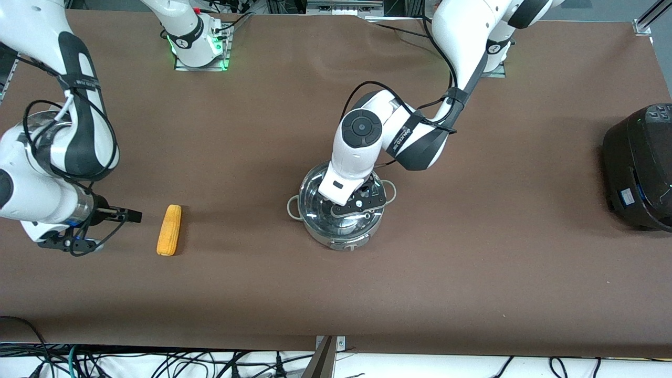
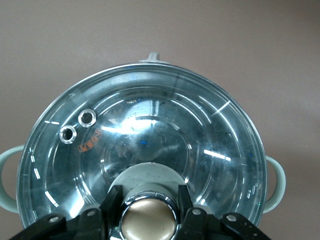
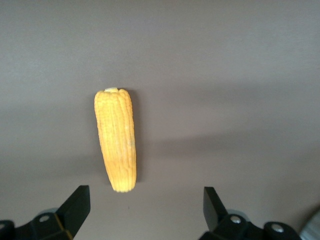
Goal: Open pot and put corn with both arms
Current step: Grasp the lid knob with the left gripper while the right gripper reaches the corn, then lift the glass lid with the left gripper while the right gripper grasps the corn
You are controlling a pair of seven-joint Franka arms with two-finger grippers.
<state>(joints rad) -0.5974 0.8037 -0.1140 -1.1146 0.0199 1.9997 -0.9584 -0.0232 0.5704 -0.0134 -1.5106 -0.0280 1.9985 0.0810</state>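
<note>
The steel pot [image 1: 344,242] stands mid-table with its clear glass lid [image 1: 317,197] on. My left gripper [image 1: 362,207] is over the lid, its fingers pressed to both sides of the tan knob [image 2: 148,224]. In the left wrist view the left gripper [image 2: 148,207] straddles the knob, and the lid [image 2: 150,125] and a grey side handle [image 2: 277,181] show. The corn [image 1: 169,229] lies on the table toward the right arm's end. My right gripper [image 1: 116,229] is open and empty beside it. In the right wrist view the corn [image 3: 116,140] lies just ahead of the right gripper [image 3: 145,205], untouched.
A large black rice cooker [image 1: 640,168] stands at the left arm's end of the table. The brown tabletop [image 1: 472,262] lies bare between the corn and the pot.
</note>
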